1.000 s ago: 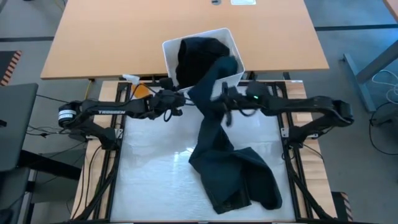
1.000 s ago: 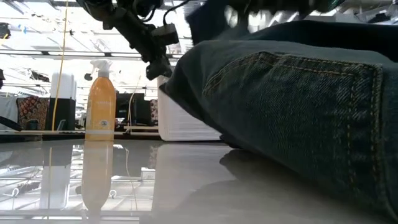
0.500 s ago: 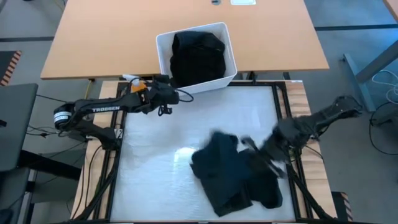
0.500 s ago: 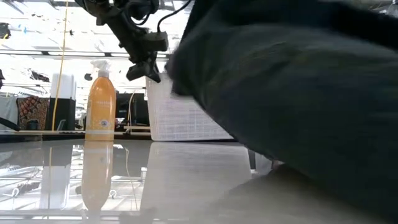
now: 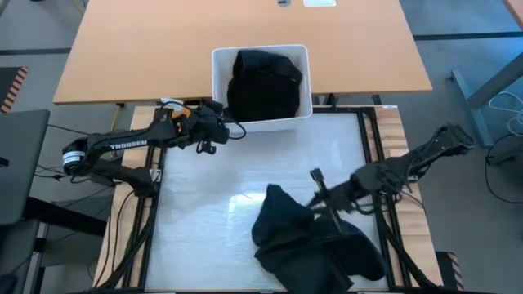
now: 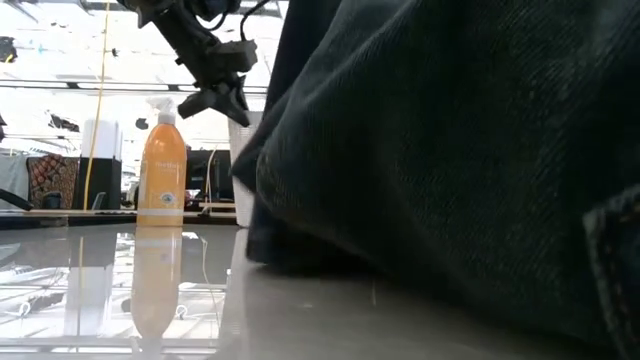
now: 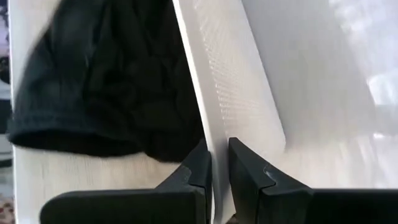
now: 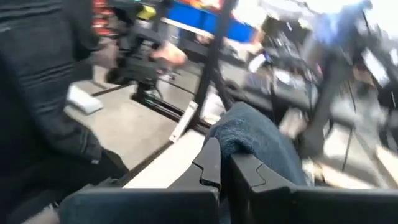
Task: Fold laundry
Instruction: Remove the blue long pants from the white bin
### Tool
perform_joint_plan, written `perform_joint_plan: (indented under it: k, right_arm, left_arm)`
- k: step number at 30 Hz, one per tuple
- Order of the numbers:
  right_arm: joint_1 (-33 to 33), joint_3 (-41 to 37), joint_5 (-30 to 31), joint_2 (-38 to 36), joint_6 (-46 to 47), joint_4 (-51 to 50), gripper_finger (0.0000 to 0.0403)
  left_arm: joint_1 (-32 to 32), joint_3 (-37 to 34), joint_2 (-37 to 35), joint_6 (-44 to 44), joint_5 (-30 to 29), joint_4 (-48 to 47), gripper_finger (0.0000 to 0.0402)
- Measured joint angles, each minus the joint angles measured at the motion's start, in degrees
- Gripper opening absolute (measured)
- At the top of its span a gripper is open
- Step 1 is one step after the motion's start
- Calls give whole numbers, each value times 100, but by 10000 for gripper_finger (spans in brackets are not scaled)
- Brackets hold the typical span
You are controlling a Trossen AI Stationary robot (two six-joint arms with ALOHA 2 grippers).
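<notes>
The dark navy trousers (image 5: 315,245) lie in a heap on the white table top at the near right and fill the right of the low view (image 6: 450,150). Black clothing (image 5: 263,82) fills the white bin (image 5: 219,65) at the far edge. My right gripper (image 5: 320,192) is shut on the trousers at the heap's far side. My left gripper (image 5: 214,135) stands at the bin's near left corner, shut on its wall. It also shows in the low view (image 6: 215,90). My left gripper has the bin's wall at its rim (image 7: 202,124) between its two fingers, one finger on the clothing side and one on the outer side. The bin stands on the table. My right gripper pinches a bunched fold of blue denim (image 8: 249,134) between its shut fingers (image 8: 208,165). It comes slanting from the table's right. The rest of the trousers lies slack on the table.
An orange spray bottle (image 6: 163,165) stands by the bin's left side, close to my left arm; it also shows in the high view (image 5: 181,112). A wooden table (image 5: 163,49) lies beyond the bin. The white top's left half (image 5: 204,212) is bare.
My right gripper has drawn the trousers out of the bin toward the table's near right, then come back a little leftward. The trousers, first stretched from bin to table, now lie heaped at the near right. The bin has turned square, and my left gripper has shifted slightly left.
</notes>
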Motion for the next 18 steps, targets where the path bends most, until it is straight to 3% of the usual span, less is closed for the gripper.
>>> perform_joint_plan:
  k: [6,11,18]
  right_arm:
    - [-1298,-2,34,728,1421,-119,33]
    - [-1879,-2,-383,995,1931,-225,55]
    - [-2099,-2,-421,823,2036,-867,91]
  left_arm:
    - [192,2,-16,-110,2,-87,20]
    - [145,3,-13,-369,-21,281,43]
    - [5,56,-24,-386,-1132,515,107]
